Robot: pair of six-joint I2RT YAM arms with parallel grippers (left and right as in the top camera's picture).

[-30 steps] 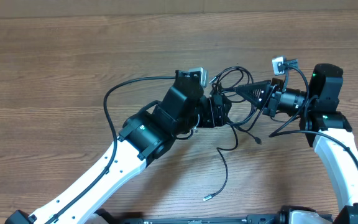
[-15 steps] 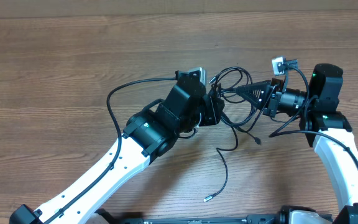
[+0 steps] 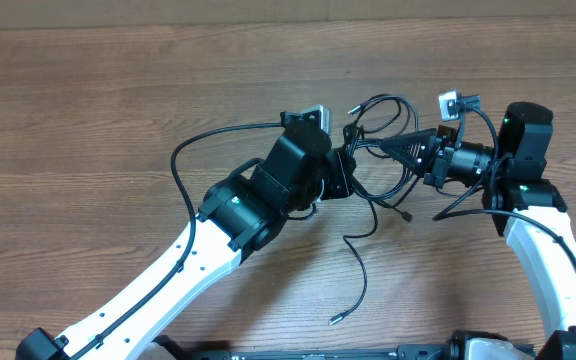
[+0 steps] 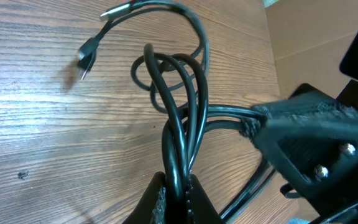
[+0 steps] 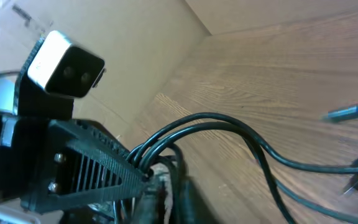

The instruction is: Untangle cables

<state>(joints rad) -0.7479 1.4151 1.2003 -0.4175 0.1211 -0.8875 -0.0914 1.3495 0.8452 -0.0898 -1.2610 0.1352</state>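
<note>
**Pincers reached the cables from both sides**

The left pincer (image 4: 178, 190) was pressed together on the cables (image 4: 180, 146), with the black cords squeezed between its two fingers. The right pincer (image 3: 361, 149) pointed in from the other side and was letting go of the same cables just beside it. Both sat near the middle of the brown wooden table (image 3: 88, 90). Past the pincers, the cables made a few loops twisted through each other. One loose cord (image 3: 360, 275) ran toward the near edge and ended in a small plug (image 3: 336, 319) on the table.
</note>
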